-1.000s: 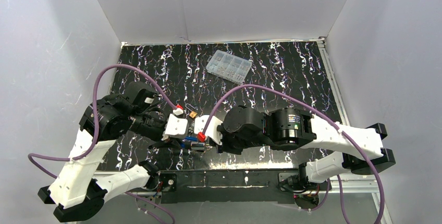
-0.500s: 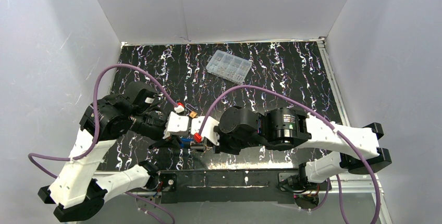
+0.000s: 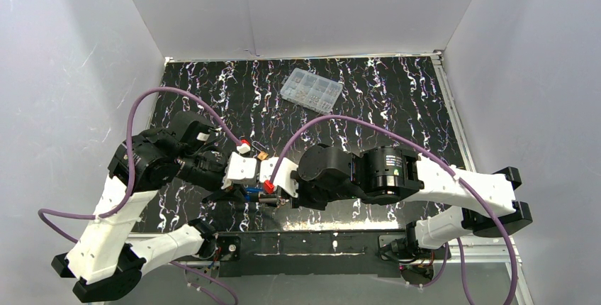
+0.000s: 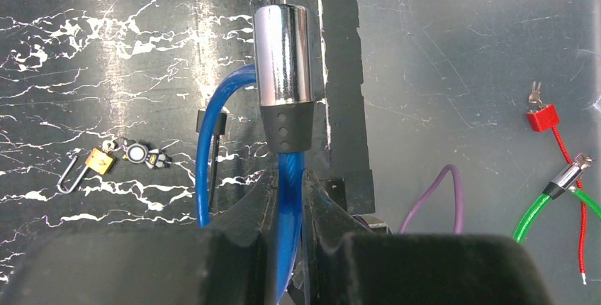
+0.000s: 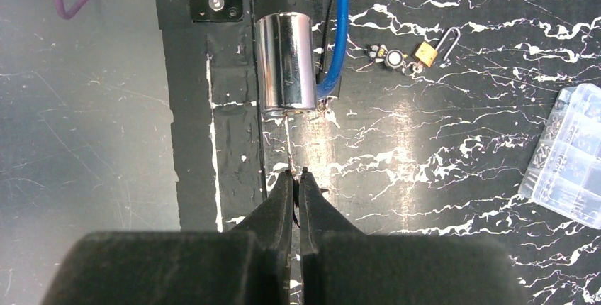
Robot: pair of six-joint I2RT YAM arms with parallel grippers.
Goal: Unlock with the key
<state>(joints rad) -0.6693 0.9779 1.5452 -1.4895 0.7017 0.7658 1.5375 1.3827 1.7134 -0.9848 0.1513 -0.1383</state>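
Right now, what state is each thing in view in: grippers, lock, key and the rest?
left gripper: shut on the blue cable, just below the cylinder.
right gripper: shut on the key.
key: tip at the cylinder's end face.
lock cylinder: cable end seated in its black collar.
brass padlock: lying on the table, shackle apparently open.
plastic organiser box: apparently closed.

A clear parts box [image 3: 311, 90] sits far back on the marbled table [image 3: 397, 106]. Nearer the middle, a small brass padlock [image 5: 425, 52] lies just beside a black fob [image 5: 383, 54].
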